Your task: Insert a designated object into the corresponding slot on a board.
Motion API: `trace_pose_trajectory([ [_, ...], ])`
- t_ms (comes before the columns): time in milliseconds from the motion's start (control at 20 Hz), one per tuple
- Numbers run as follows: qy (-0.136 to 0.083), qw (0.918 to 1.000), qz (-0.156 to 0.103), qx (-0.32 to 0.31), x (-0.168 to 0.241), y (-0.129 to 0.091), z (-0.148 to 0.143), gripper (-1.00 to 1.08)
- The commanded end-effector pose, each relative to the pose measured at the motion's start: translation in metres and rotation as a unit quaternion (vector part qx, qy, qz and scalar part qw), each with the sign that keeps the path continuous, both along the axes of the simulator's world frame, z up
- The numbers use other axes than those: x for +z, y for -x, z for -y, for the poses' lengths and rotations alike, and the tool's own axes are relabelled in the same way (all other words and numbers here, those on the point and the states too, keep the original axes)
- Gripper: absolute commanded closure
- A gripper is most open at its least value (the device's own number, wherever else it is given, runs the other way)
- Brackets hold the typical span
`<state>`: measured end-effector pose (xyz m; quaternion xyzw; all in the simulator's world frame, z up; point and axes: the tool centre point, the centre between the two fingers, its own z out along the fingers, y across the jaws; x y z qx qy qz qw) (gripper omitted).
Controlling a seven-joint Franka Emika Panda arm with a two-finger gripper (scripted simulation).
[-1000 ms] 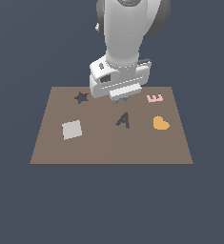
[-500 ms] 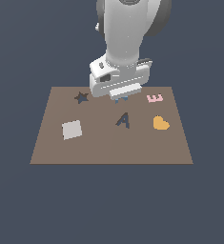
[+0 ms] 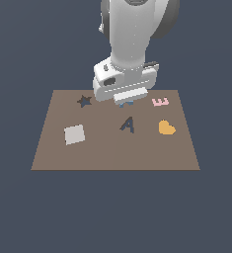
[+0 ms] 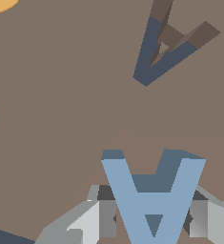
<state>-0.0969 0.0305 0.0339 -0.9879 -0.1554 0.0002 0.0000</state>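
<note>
In the wrist view the light blue A block (image 4: 152,200) sits between my two fingers (image 4: 106,212), which press on its sides. My gripper (image 4: 152,217) is shut on it and holds it above the brown board (image 4: 61,119). The dark navy A-shaped slot (image 4: 168,47) lies a short way ahead of the block. In the exterior view the gripper (image 3: 123,103) hangs over the board (image 3: 112,153) just behind the A slot (image 3: 128,124); only a sliver of the blue block (image 3: 126,104) shows under the hand.
A pink letter E (image 3: 160,102) and an orange heart (image 3: 166,128) lie on the board at the exterior view's right. A dark star-shaped recess (image 3: 84,101) and a pale grey square (image 3: 74,134) are at the left.
The gripper with the blue A has risen slightly and shifted a little; the board's shapes have not moved.
</note>
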Motion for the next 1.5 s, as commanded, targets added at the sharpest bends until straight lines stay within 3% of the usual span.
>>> trace_pose_trajectory([
  [0,0.000,0.9999,0.000,-0.012,0.000,-0.004,-0.002,1.08],
  [500,0.000,0.9934,0.000,-0.115,0.003,-0.035,-0.015,1.08],
  [1000,0.000,0.9701,0.000,-0.243,0.005,-0.077,-0.019,1.08],
  [1450,0.000,0.9552,0.000,-0.296,0.006,-0.095,-0.016,1.08],
])
